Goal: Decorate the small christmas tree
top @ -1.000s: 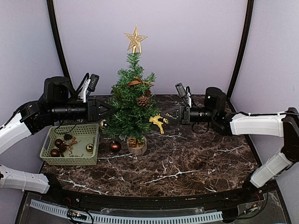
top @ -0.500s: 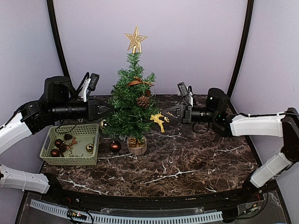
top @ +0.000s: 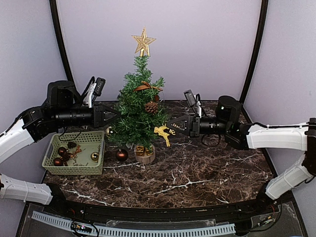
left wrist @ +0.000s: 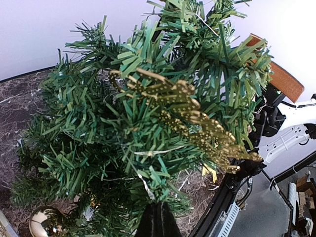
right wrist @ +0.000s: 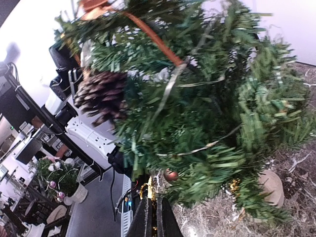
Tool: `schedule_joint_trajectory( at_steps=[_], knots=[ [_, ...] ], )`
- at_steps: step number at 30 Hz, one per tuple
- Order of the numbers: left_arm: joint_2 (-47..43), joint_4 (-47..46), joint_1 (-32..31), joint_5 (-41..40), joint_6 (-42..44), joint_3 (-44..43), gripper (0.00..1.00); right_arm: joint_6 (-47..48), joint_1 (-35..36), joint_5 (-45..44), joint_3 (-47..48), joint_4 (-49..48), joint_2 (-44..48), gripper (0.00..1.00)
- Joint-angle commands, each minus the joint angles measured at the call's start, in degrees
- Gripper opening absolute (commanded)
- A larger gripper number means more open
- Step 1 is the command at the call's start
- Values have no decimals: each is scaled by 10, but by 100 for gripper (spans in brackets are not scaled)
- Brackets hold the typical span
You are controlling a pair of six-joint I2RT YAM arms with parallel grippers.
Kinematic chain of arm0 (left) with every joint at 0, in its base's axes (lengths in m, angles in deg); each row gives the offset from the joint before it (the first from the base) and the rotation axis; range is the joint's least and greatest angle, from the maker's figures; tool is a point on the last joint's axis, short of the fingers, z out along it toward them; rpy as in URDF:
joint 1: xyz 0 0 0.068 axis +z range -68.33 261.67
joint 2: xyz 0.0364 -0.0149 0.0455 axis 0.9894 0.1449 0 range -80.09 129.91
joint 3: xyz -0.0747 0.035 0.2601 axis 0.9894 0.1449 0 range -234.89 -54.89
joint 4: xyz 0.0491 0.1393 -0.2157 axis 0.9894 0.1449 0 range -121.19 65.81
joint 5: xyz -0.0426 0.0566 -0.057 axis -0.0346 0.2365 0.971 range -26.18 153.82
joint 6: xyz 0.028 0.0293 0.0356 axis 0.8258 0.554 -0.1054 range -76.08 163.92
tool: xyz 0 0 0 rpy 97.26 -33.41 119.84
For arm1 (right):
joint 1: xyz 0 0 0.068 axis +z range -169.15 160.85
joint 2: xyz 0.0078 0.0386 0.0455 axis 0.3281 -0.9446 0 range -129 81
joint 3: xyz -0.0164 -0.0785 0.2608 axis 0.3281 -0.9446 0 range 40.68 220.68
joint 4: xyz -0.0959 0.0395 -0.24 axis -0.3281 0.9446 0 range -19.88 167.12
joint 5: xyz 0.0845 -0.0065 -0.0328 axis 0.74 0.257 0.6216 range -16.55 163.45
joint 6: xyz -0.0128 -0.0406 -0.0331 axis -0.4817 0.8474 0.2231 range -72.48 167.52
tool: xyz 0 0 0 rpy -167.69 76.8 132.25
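The small christmas tree (top: 137,116) stands mid-table on a pale stump base (top: 145,157), with a gold star (top: 143,42), a brown ribbon (top: 148,86) and a pine cone (top: 151,107) on it. My right gripper (top: 170,123) is shut on a gold glitter reindeer ornament (top: 164,131) just right of the lower branches; the gold piece (right wrist: 149,190) shows between its tips (right wrist: 154,200). My left gripper (top: 117,115) is shut, its tips (left wrist: 158,210) pressed into the needles on the tree's left side. A thin silver thread runs up from them; whether it is pinched I cannot tell.
A green basket (top: 74,170) with several baubles and small decorations sits at the left. A dark red bauble (top: 121,155) lies on the marble table beside the stump. A gold bauble (top: 108,131) hangs low on the tree's left side.
My right gripper has moved left toward the tree, carrying the gold reindeer closer to the branches. The left arm has stayed where it was.
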Motion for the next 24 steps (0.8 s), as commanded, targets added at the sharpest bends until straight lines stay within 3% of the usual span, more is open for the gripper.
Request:
schedule_joint_trajectory(
  at_steps=[1, 12, 24],
  knots=[
    [-5, -14, 2, 5, 5, -5, 0, 35, 44, -63, 7, 51, 41, 0],
    [-16, -19, 2, 9, 7, 7, 0, 35, 125, -189, 89, 120, 22, 0],
    [-23, -21, 2, 13, 8, 17, 0, 17, 146, -230, 136, 136, -16, 0]
  ],
)
